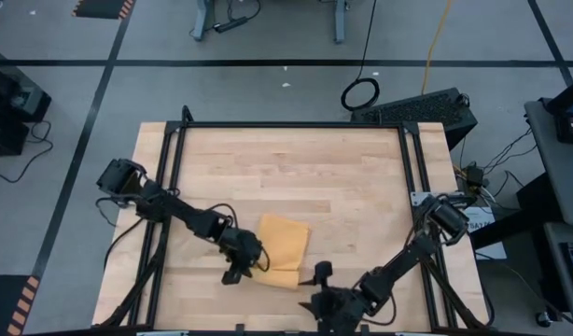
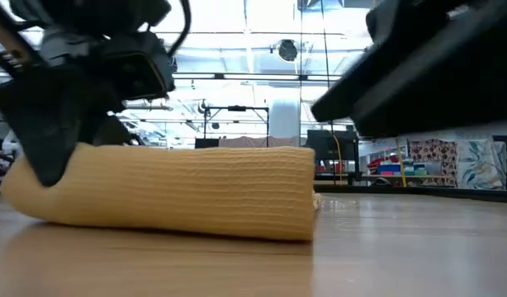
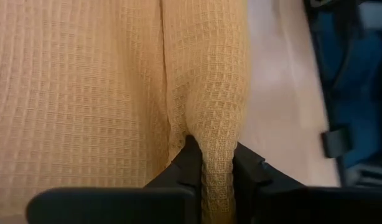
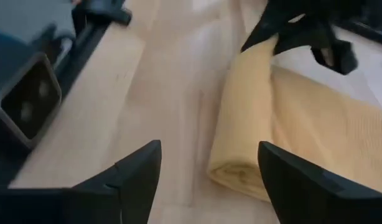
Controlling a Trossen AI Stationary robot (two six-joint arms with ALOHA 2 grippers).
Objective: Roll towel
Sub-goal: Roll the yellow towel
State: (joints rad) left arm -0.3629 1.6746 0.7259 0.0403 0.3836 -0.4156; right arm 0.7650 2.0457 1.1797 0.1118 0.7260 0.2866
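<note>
Towel (image 1: 285, 247) roll's end pinched by left tool (image 1: 238, 271); right tool (image 1: 321, 285) spread wide alongside.

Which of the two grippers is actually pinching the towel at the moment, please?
The left gripper: its fingers are shut on a fold at the rolled edge of the towel. The right gripper is open, short of the roll's end, touching nothing.

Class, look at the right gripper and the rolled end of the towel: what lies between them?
Nothing: only air separates the open right gripper from the towel, seen in the right wrist view.
</note>
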